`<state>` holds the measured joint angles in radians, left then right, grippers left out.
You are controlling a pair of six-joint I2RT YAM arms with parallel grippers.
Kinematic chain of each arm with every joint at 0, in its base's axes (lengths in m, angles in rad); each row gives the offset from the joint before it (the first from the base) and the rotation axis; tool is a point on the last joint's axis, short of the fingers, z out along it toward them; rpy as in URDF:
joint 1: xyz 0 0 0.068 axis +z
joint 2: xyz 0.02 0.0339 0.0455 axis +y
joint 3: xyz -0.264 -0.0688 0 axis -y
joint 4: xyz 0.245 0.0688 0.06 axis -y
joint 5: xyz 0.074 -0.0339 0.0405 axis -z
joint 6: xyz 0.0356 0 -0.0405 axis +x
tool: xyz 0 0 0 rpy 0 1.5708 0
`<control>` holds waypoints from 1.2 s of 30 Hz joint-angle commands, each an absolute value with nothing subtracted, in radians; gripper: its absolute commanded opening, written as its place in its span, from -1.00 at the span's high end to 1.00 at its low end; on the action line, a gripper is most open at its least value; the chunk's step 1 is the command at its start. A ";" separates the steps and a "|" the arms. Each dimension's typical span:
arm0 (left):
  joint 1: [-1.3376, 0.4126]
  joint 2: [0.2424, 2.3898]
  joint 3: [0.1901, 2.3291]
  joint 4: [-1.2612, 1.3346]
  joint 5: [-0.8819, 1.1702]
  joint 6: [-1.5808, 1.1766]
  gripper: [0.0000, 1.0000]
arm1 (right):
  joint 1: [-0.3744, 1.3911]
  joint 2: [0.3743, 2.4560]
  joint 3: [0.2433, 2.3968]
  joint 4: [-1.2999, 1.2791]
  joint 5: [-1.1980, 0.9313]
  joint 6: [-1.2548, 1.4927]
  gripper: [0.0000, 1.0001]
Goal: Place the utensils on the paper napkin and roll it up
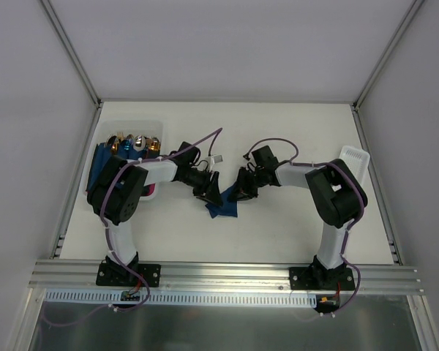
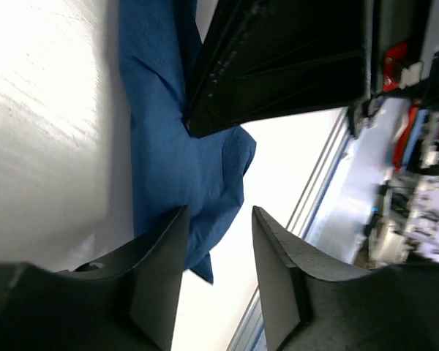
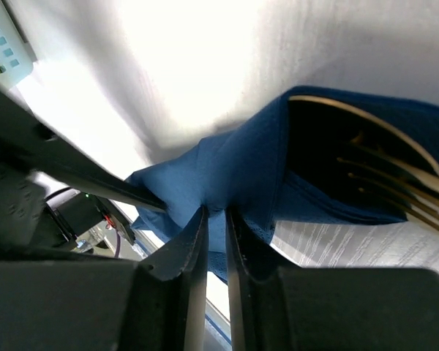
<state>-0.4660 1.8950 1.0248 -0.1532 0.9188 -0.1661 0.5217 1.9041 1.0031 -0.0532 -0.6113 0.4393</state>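
Right gripper (image 3: 215,219) pinches a fold of the paper napkin (image 3: 227,168), jaws nearly closed; utensils (image 3: 399,181) lie inside the fold. Left gripper (image 2: 218,241) stands part-open and empty, with the napkin edge just right of it.

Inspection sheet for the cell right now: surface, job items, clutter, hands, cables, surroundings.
Surface: white table, no spills seen.
Job's things: paper napkin bunched mid-table, gold fork wrapped inside.
Clutter: bin of rolled cutlery back left; white basket right.
Hands: left hand open at the napkin; right hand pinching a napkin fold.
Cables: purple cables along both arms, off the napkin.
Surroundings: white walls, aluminium rail in front.
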 commanded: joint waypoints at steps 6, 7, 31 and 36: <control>-0.469 1.730 1.152 -0.354 0.648 -0.009 0.04 | 0.523 1.977 0.969 -0.233 -0.405 0.318 0.75; -0.468 1.738 1.169 -0.359 0.602 -0.009 0.03 | 0.523 1.979 0.968 -0.241 -0.399 0.316 0.77; -0.681 2.051 1.267 -0.420 0.442 0.003 0.15 | 0.522 2.002 0.942 -0.253 -0.379 0.308 0.91; -0.681 2.077 1.259 -0.425 0.328 -0.026 0.22 | 0.520 2.002 0.939 -0.252 -0.379 0.307 0.93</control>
